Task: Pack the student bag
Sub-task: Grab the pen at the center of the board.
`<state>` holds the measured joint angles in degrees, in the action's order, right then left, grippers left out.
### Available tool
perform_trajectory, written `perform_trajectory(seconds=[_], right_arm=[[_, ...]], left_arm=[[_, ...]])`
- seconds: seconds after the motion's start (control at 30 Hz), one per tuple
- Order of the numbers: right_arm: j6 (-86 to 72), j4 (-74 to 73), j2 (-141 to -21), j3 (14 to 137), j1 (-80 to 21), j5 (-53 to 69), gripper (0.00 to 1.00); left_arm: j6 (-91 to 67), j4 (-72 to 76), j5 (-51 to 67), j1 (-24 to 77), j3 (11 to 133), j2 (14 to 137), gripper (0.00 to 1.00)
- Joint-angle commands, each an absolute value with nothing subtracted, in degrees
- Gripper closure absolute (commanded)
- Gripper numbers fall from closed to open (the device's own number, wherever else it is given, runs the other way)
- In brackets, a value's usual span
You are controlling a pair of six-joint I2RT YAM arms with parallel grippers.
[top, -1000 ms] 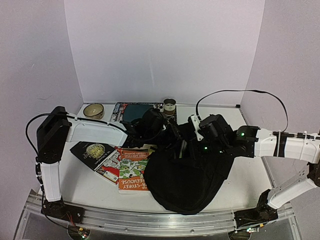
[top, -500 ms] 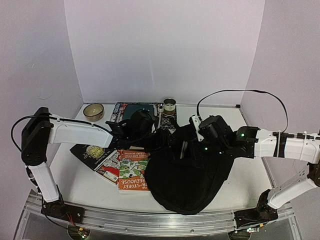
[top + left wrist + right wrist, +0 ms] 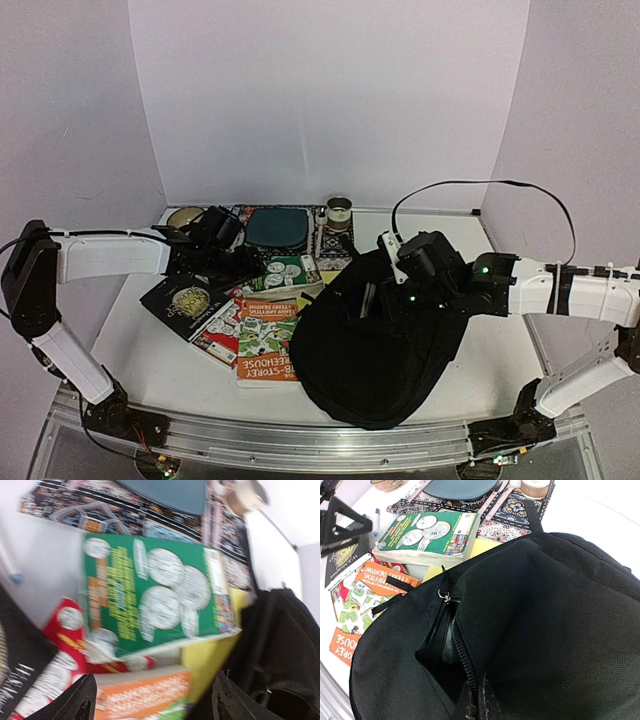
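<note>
Black student bag (image 3: 375, 345) fills the desk's (image 3: 150, 350) 5 o'clock, right tool (image 3: 480, 707) pinching its opening. Left tool (image 3: 155, 705) is spread near the green book (image 3: 155, 595), at the bag's 10 o'clock.

A thick green-covered paperback (image 3: 283, 273) lies partly on a yellow sheet (image 3: 487, 547), just beside a flat orange-covered book (image 3: 265, 340). To their left is a black book with a gold emblem (image 3: 183, 300). Behind them a dark teal plate rests on a patterned mat (image 3: 338, 243), with a round bowl (image 3: 183, 215) and a small tan and white mug at either end.
</note>
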<state>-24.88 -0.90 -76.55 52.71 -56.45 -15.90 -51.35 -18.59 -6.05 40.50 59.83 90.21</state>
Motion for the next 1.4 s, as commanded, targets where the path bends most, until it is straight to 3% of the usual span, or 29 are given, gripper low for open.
perform_trajectory(seconds=[0.0,0.23,0.6,0.83,1.03,1.37], right_arm=[[-23.68,0.00,-77.25,54.39,-57.03,-14.40,1.00],[-23.54,-0.66,-77.76,54.57,-57.04,-13.41,1.00],[-23.04,-1.54,-77.29,54.45,-56.99,-13.25,1.00],[-22.32,-1.85,-77.19,54.57,-57.04,-14.58,1.00],[-21.93,-2.00,-78.02,55.10,-57.00,-14.75,1.00],[-21.44,-1.97,-78.46,55.02,-57.02,-16.21,1.00]], left_arm=[[-47.40,-24.40,-9.87,34.52,61.26,88.13,0.19],[-50.07,-28.61,-12.63,24.77,64.78,91.42,0.19],[-48.50,-34.61,-10.74,15.16,76.07,105.07,0.32],[-46.93,-35.04,-9.48,13.71,81.41,111.73,0.49],[-45.73,-35.66,-7.67,13.52,85.55,116.70,0.57],[-47.41,-38.07,-6.38,13.45,86.51,120.37,0.57]])
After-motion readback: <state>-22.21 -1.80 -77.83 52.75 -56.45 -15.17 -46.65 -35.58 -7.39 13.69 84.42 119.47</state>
